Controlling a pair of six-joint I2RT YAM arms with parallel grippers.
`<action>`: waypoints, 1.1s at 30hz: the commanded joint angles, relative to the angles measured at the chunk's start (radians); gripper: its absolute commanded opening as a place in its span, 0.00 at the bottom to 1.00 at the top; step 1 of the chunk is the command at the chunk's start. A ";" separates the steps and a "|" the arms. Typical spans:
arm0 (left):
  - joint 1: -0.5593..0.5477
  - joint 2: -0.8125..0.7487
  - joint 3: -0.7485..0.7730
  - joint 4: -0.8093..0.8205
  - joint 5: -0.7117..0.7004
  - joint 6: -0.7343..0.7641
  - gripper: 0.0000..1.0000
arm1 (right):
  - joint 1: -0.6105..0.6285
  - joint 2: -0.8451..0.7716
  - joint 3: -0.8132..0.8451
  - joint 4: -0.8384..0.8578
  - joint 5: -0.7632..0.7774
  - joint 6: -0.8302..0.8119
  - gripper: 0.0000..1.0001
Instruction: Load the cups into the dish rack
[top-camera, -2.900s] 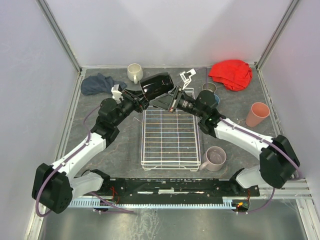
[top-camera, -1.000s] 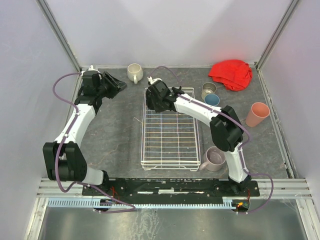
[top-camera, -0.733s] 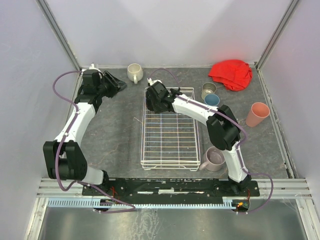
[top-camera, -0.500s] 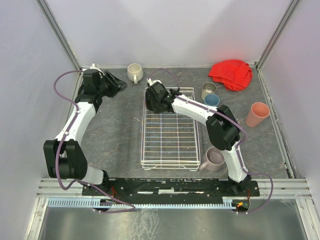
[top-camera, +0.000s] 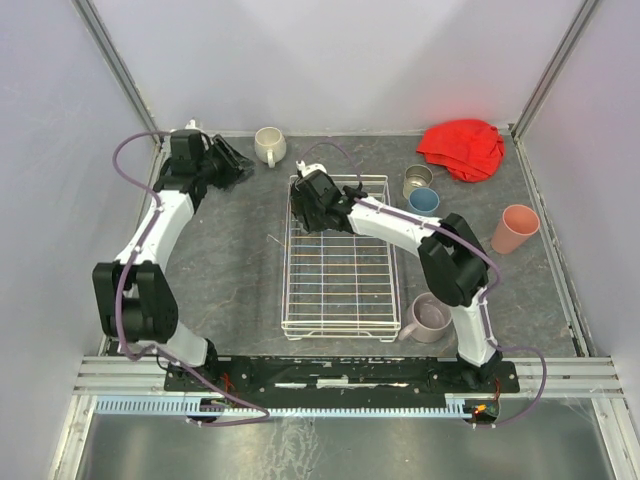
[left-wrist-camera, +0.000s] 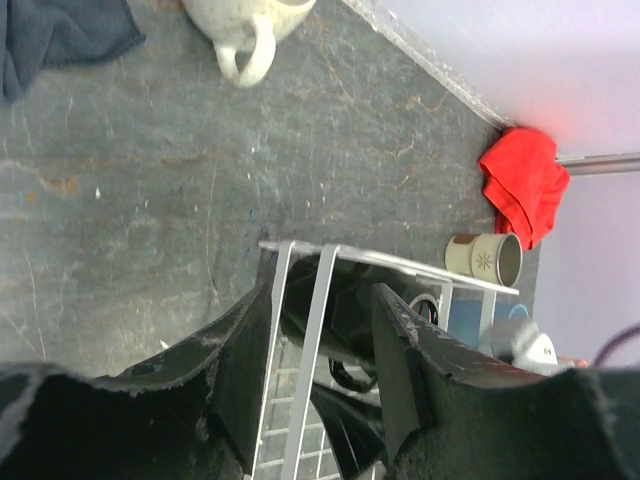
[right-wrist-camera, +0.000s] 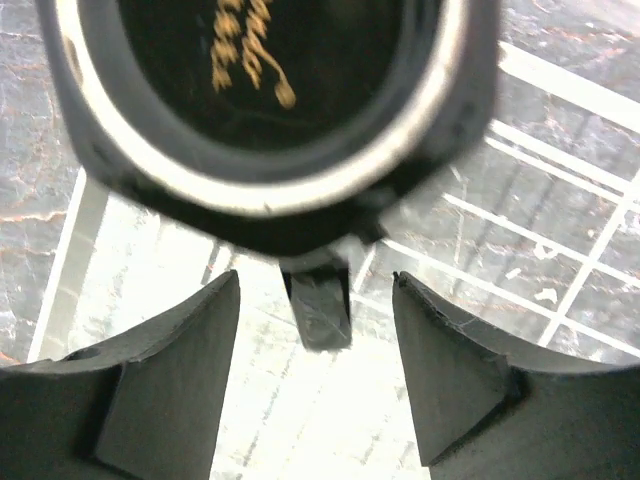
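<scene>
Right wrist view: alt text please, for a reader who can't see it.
A black mug with gold script fills the top of the frame, a dark stub, likely its handle, pointing down between the open fingers of the right gripper without touching them. Below are the white wires of the dish rack over a grey table.

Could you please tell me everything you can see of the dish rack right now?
The dish rack is a white wire rectangle with a grid base and low sides, seemingly coated metal. It lies flat on the grey table, its long side running away from the arms. A black mug with gold lettering is at its far left corner, beneath the right gripper and its open fingers. The remaining grid is bare. A mauve-pink mug stands by its near right corner; contact is unclear.
</scene>
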 joint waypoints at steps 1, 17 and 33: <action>0.003 0.113 0.186 -0.074 -0.036 0.133 0.52 | 0.005 -0.163 -0.059 0.045 0.038 -0.005 0.70; -0.082 0.577 0.602 -0.067 -0.221 0.354 0.49 | -0.003 -0.480 -0.253 -0.044 0.110 -0.032 0.69; -0.142 0.933 1.139 -0.351 -0.427 0.454 0.51 | -0.086 -0.518 -0.240 -0.098 0.124 -0.053 0.69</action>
